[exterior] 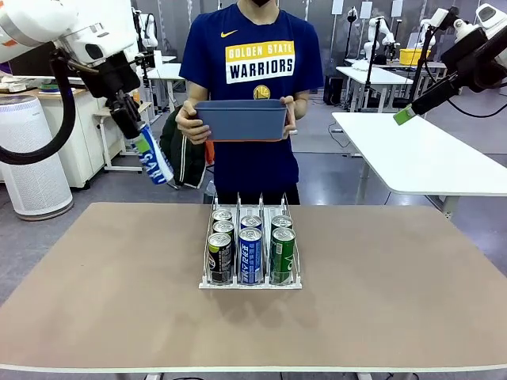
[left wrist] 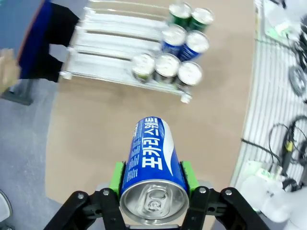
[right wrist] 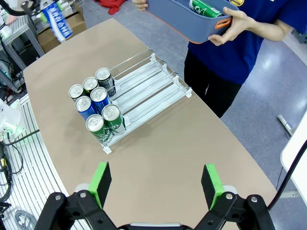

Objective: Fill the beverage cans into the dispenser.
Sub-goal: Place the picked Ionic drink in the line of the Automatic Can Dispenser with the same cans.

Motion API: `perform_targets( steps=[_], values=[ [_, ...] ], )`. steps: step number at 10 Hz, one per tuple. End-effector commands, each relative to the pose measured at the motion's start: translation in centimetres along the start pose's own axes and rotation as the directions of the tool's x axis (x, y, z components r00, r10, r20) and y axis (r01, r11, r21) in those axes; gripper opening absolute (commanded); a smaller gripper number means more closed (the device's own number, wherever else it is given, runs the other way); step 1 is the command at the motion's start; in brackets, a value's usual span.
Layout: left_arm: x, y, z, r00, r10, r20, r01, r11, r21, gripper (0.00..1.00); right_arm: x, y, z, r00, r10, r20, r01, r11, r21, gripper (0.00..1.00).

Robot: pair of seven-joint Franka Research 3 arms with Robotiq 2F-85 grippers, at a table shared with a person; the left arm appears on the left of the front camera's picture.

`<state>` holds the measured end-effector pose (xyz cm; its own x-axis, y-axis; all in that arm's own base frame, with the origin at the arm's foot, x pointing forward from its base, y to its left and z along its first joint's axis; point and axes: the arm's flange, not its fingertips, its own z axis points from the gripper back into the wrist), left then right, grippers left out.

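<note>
My left gripper [exterior: 144, 144] hangs high over the table's far left corner, shut on a blue-white Pocari Sweat can [exterior: 155, 162]. The left wrist view shows that can [left wrist: 152, 165] clamped between the green pads [left wrist: 116, 178], silver top toward the camera. The dispenser [exterior: 207, 283] stands mid-table with several cans [exterior: 250, 255] packed at its near end; its far part [right wrist: 154, 76] is bare. My right gripper [exterior: 405, 115] is raised at the far right, and in its own view it stands open [right wrist: 156, 181] with nothing between its fingers.
A person at the far side holds a blue-grey bin [exterior: 242, 120] at chest height above the table's far edge; a green can [right wrist: 206, 8] lies in it. A white side table [exterior: 428, 154] stands behind on the right. Bare tabletop [exterior: 380, 301] surrounds the rack.
</note>
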<state>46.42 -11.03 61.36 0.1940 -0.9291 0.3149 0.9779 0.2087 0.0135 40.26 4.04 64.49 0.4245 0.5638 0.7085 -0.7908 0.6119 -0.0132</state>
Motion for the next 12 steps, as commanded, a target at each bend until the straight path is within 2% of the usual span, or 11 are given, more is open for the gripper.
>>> perform_targets(
  steps=[1, 3, 6, 7, 12],
  values=[
    [0.2, -3.1, 0.4, 0.988, -0.140, -0.071, 0.135, 0.989, -0.066, 0.58, -0.1, 0.0, -0.1, 1.000, -0.001, -0.001, 0.001, 1.000, 0.001, 1.00],
    [0.7, -5.8, 0.1, 0.947, -0.313, -0.069, 0.293, 0.934, -0.204, 0.58, -0.1, 0.0, -0.1, 1.000, -0.001, -0.001, 0.001, 1.000, 0.001, 1.00],
    [2.2, -8.0, -0.6, 0.929, -0.370, 0.032, 0.357, 0.868, -0.345, 0.58, -0.1, 0.0, -0.1, 1.000, -0.001, -0.001, 0.001, 1.000, 0.001, 1.00],
    [2.0, -7.5, -0.9, 0.942, -0.333, -0.043, 0.310, 0.913, -0.266, 0.58, -0.1, 0.0, -0.1, 1.000, -0.001, -0.001, 0.001, 1.000, 0.001, 1.00],
    [2.1, -7.6, -1.0, 0.936, -0.349, -0.031, 0.327, 0.902, -0.283, 0.58, -0.1, 0.0, -0.1, 1.000, -0.001, -0.001, 0.001, 1.000, 0.001, 1.00]
  ],
)
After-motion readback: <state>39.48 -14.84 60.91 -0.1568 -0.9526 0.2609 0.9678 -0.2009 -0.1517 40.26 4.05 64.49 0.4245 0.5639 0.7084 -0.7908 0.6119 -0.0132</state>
